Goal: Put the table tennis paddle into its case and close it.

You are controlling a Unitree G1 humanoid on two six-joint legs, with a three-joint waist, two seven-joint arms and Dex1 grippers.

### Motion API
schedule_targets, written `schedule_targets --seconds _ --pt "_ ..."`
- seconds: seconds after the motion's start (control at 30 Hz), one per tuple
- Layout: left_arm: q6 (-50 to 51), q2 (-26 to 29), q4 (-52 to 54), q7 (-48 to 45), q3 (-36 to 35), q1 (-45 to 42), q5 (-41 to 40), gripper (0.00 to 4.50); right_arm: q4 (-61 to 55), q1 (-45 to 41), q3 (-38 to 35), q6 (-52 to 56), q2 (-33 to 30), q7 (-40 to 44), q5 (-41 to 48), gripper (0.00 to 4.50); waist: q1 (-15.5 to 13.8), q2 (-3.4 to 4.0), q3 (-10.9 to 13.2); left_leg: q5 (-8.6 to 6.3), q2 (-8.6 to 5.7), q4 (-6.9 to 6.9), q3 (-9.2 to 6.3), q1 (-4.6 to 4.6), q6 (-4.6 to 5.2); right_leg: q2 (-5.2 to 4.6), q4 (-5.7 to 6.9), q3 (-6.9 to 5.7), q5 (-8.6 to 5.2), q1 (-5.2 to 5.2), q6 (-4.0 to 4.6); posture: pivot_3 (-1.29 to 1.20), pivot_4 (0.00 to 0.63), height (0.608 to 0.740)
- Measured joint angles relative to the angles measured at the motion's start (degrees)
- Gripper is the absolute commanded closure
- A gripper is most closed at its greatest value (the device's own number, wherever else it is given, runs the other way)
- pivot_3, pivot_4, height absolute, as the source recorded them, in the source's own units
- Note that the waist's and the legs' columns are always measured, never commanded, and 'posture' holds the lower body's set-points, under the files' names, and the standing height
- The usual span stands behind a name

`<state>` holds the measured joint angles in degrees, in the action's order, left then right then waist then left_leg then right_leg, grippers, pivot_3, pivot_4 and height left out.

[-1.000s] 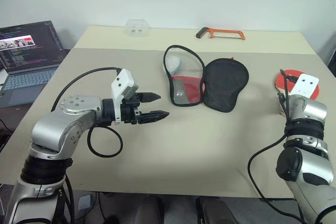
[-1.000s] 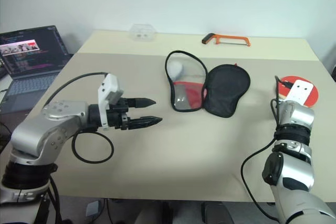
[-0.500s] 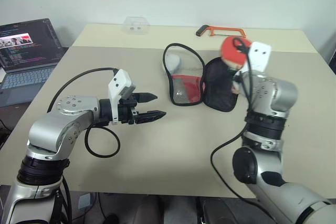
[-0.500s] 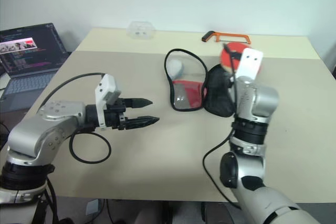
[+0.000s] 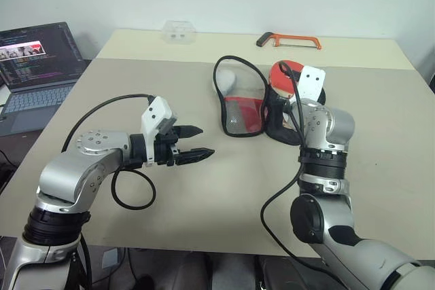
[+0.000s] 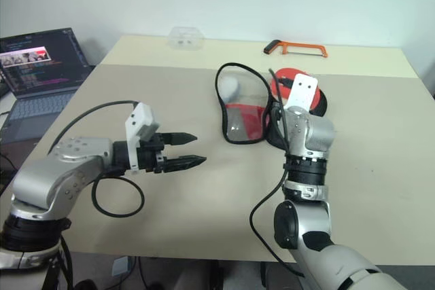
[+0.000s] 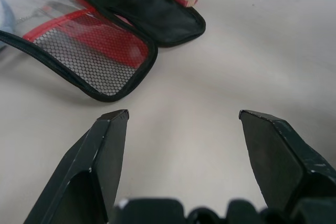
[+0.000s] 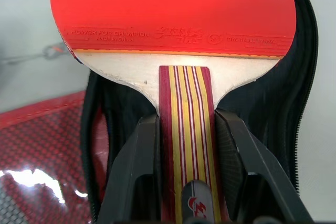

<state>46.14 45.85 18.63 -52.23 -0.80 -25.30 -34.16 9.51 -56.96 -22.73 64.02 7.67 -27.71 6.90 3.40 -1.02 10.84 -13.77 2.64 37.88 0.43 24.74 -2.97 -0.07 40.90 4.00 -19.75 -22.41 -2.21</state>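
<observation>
- The right gripper (image 8: 184, 145) is clamped on the striped wooden handle of the table tennis paddle (image 8: 173, 9); one black finger presses each side of the handle, just below where the pale blade widens.
- The paddle's red rubber face points away from the wrist and sits above the black-lined half of the case (image 5: 239, 103), which lies unzipped and spread flat on the table (image 5: 204, 202).
- In the right wrist view, the case's black lining and zip edging frame the paddle on both sides, and the red mesh-covered half lies off to one side of the handle. Whether the paddle face touches the lining or hovers just above it cannot be told.
- In the head views, the red face shows at the far edge of the case's right-hand half, partly behind the right wrist's white camera block (image 5: 311, 83).
- The left gripper (image 5: 194, 142) hangs over bare table, near the case's mesh half but apart from it, with its two black fingers spread wide and holding nothing.
- In the left wrist view, the mesh pocket's corner lies ahead of the spread fingertips, with the paddle's handle end visible beyond it.
- An orange-framed hacksaw (image 5: 289, 41) and a small clear plastic box (image 5: 178, 30) lie at the table's far edge, well apart from the case.
- An open laptop (image 5: 34, 66) sits off the table's left side.
</observation>
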Motion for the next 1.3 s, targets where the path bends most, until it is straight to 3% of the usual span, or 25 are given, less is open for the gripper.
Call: schedule_targets --seconds 0.93,1.3 --pt "1.3 0.5 1.8 0.7 -1.1 1.0 -0.1 0.82 9.4 0.0 -0.4 -8.4 0.0 -4.9 1.4 3.44 0.0 0.0 0.0 0.0 0.0 0.0 0.0 0.0 0.0 0.0 0.01 -0.01 0.0 0.0 0.0 0.0 0.15 0.74" --pt "1.1 1.3 1.8 0.9 -1.2 1.0 -0.1 0.82 10.5 0.0 -0.5 -8.3 0.0 -4.8 3.3 0.03 0.0 0.0 0.0 0.0 0.0 0.0 0.0 0.0 0.0 0.0 0.01 -0.01 0.0 0.0 0.0 0.0 0.15 0.74"
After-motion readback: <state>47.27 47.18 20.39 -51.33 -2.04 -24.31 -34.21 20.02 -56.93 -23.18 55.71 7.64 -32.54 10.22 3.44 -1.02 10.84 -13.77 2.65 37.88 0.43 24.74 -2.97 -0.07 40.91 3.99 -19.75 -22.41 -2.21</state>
